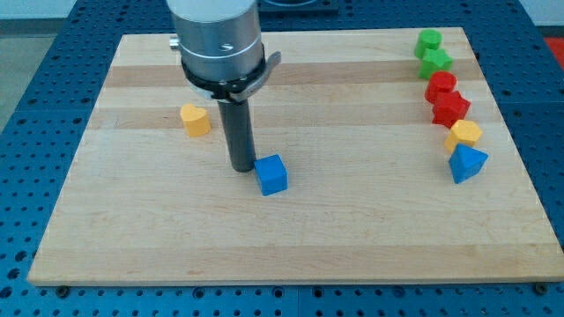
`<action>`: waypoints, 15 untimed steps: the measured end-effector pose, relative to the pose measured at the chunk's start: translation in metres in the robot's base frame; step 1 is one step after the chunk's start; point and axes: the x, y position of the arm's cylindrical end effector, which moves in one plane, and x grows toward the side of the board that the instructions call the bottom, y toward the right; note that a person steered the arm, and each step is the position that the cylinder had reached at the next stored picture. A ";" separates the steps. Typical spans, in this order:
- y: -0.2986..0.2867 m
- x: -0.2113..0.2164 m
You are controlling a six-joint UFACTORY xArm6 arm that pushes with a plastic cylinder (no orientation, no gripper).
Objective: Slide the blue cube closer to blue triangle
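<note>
1. Camera view: tip (242, 167) down on the table (291, 246), touching or just beside the blue cube (271, 174) at the cube's ten o'clock.
2. No jaws on this end effector, only a plain rod, so nothing to open or close; at most pressing against the cube's side.
3. Blue cube near the table's middle, a little toward six o'clock; blue triangle (466, 163) well apart at the cube's three o'clock, lowest in a column of blocks by the right edge.
4. To do the push well: contact from nine o'clock, square on the cube's left face, then a straight slide toward three o'clock. Present contact sits slightly high on the corner, likely to twist the cube or send it toward five o'clock; worth shifting a touch toward the view's bottom first.
5. Stop short of the triangle, to avoid knocking it or the orange block (463, 134) above it.
6. Cube: bright blue, small, sharp-edged, turned slightly so one corner faces the view's bottom.
</note>
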 end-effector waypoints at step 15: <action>0.199 0.090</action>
